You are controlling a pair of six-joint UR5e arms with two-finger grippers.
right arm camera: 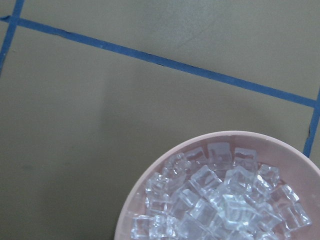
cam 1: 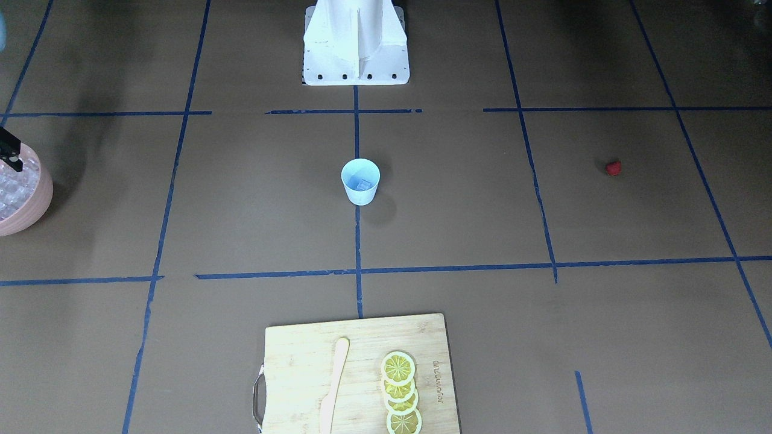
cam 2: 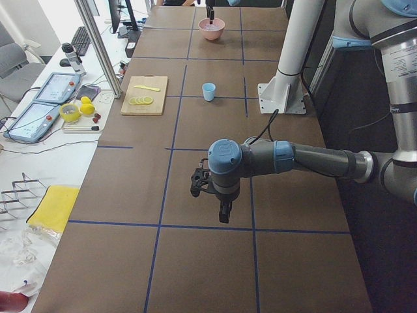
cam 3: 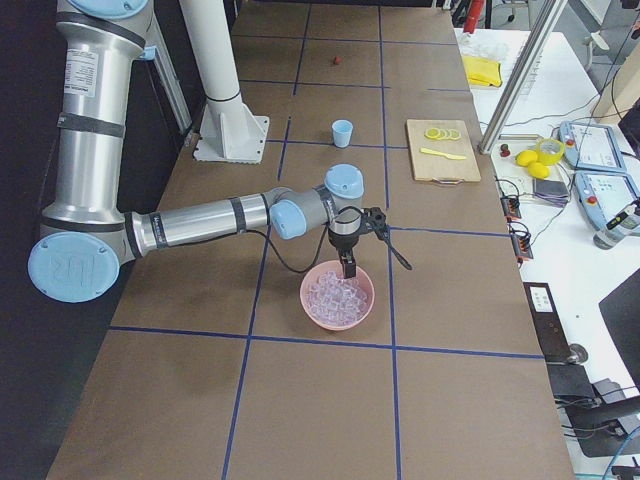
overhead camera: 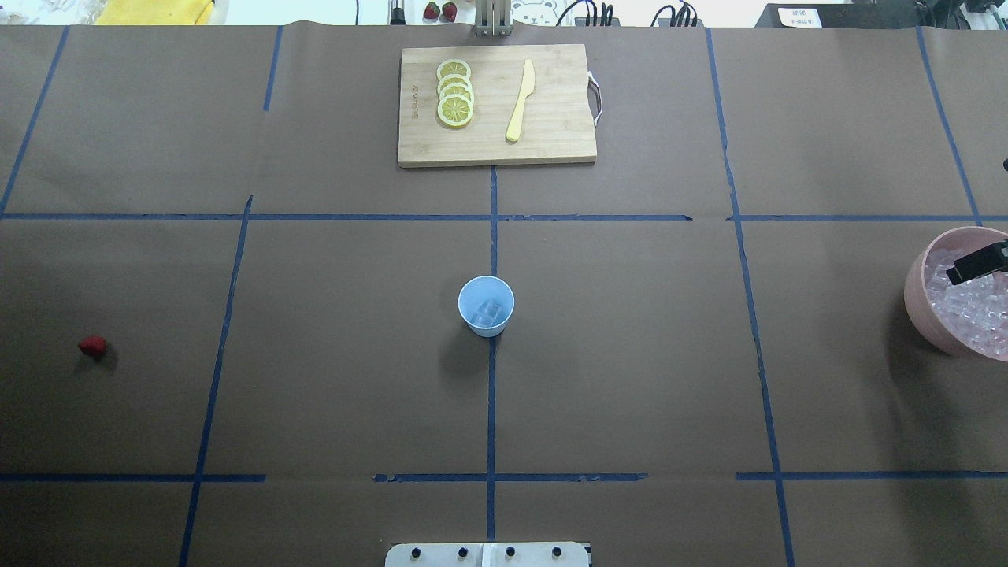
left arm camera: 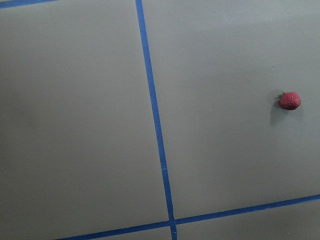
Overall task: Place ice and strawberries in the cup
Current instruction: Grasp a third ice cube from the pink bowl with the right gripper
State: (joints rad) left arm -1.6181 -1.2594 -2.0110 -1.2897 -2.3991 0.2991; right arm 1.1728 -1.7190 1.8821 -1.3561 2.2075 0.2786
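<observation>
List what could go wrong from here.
1. Ice lies heaped and clear in the pink bowl; a cube could slip on the long carry to the cup.
2. The cup is small and freestanding; a rim bump might tip it.
3. The strawberry is tiny and round; it may roll when pinched.

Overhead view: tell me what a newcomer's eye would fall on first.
The pale-blue cup stands alone at the table's centre with a few ice cubes in it. At the right edge a pink bowl heaped with more of them sits under the right tool, and a single red strawberry lies far off on the left. At the far edge, lemon slices brighten a wooden cutting board.
</observation>
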